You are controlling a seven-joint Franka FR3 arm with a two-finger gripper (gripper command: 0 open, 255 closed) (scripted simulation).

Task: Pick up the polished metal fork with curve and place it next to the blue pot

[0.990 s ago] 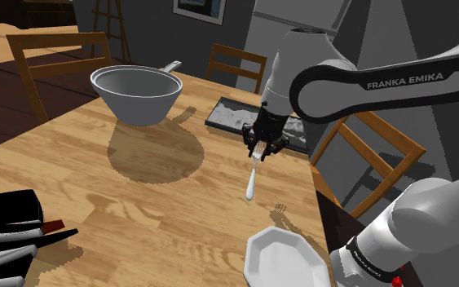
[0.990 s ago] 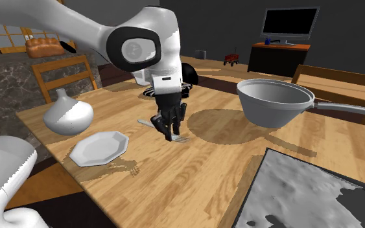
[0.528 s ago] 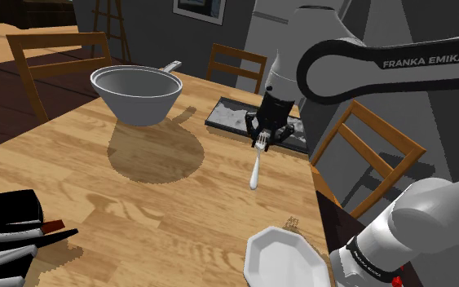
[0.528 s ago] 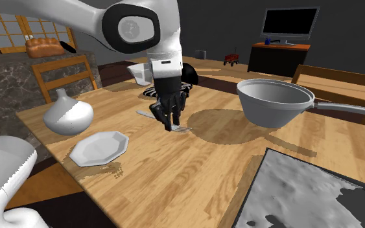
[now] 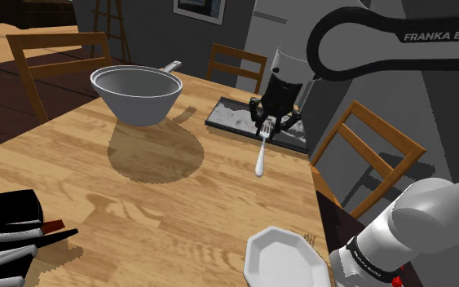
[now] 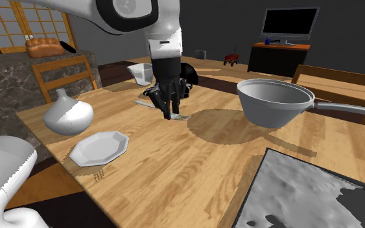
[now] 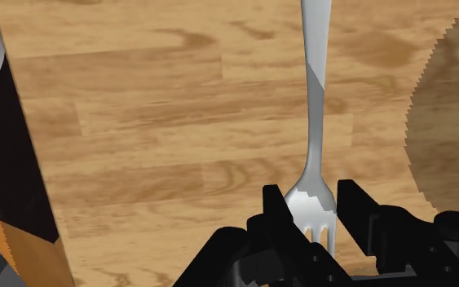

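Silver-grey fork [image 7: 317,106] is pinched at its tine end between my fingers [image 7: 276,216], so they're closed on it, not spread. As far as I can judge it hangs clear of the counter [image 5: 81,187], close to the dark tray [image 5: 234,117] at the far edge.

The thing that matters for the next bit: the pot [image 5: 136,94] sits well apart from my fingers, off toward the shoulder view's left, with bare wood and the pot's big shadow in between. It's drawn grey here, not blue, but it's the only pot around, so that's my target. The fork's long axis runs from the tines in my grip out along the handle, which points away from the tray and back toward the stand side. That's roughly crosswise to the line toward the pot, so I reckon the fork travels broadside and ends up lying alongside the pot wall. The pot's own handle sticks out on its far side, away from me, so it shouldn't get in the way.

Counter is light wood planks with strong grain. A white plate [image 5: 284,259] sits near the stand and a white vase [image 6: 67,115] just beyond it. Wooden chairs [image 5: 366,151] ring the counter, the walls are grey, and there's a TV [image 6: 290,24] on a low cabinet further back.
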